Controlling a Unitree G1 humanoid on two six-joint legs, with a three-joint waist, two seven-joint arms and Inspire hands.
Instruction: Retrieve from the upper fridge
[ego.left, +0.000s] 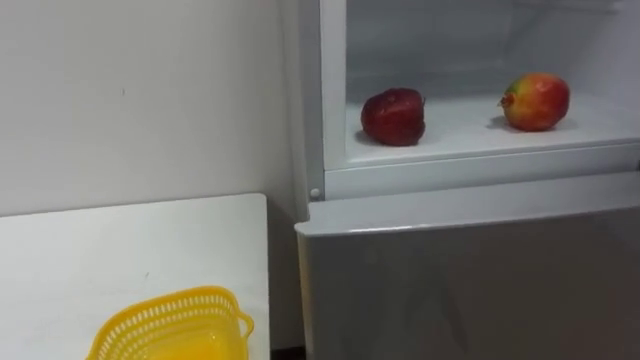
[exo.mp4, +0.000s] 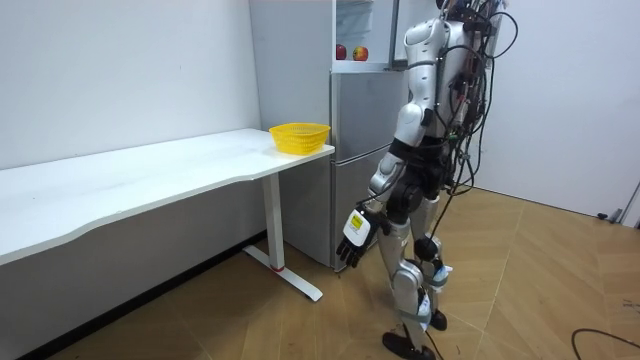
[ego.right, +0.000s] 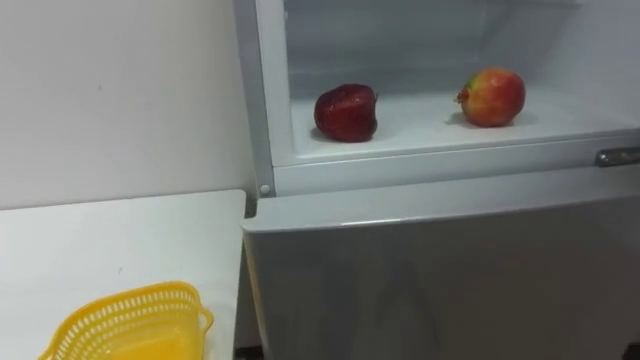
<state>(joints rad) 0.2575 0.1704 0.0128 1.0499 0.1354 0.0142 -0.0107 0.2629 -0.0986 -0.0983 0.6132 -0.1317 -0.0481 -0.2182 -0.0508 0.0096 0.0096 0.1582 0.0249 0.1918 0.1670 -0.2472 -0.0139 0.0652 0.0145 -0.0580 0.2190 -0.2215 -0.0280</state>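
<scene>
Counting two fruits on the upper fridge shelf (ego.left: 470, 132): one dark red apple (ego.left: 393, 117), one red-yellow fruit (ego.left: 535, 101). One yellow basket (ego.left: 170, 322), cut off below. My left hand (exo.mp4: 351, 238) hangs relaxed, empty.

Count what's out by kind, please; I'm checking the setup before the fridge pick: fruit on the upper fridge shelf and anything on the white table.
Dark red apple: 1
Red-and-yellow fruit: 1
Yellow basket: 1
Total: 3
</scene>
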